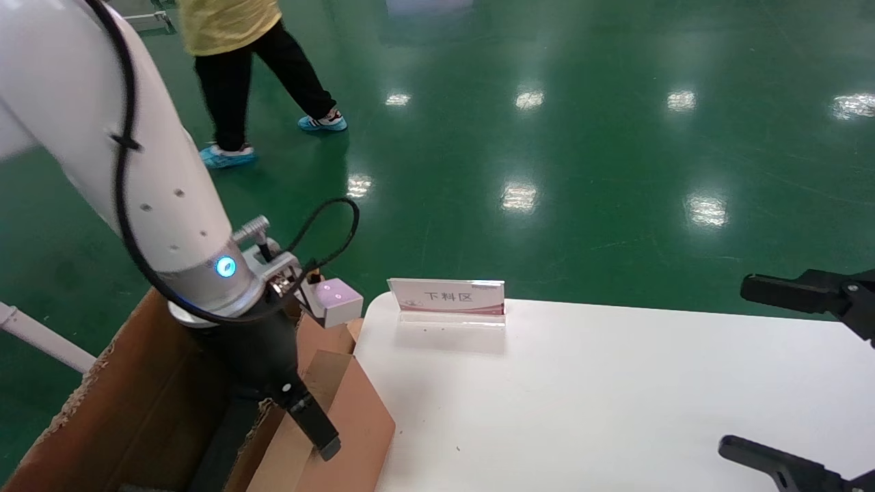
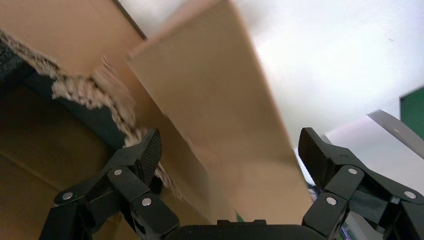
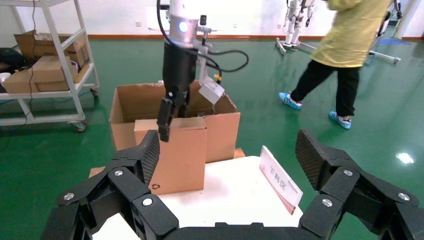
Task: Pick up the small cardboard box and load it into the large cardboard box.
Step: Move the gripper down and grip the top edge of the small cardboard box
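A white surface [image 1: 615, 396] holds a clear plastic sign stand with a pink-edged card [image 1: 448, 298]. A person in a yellow top [image 1: 232, 41] walks on the shiny green floor [image 1: 581, 137].

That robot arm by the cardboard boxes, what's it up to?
The left gripper is at the top edge of the small cardboard box, which stands upright at the table edge against the large cardboard box. Its fingers are spread either side of the small box's top, not closed on it. The right gripper hangs open over the table's right side. A person walks past behind.

small cardboard box [image 3: 175, 152]: smooth matt card | large cardboard box [image 3: 220, 127]: ragged corrugated | floor [image 1: 581, 137]: glossy
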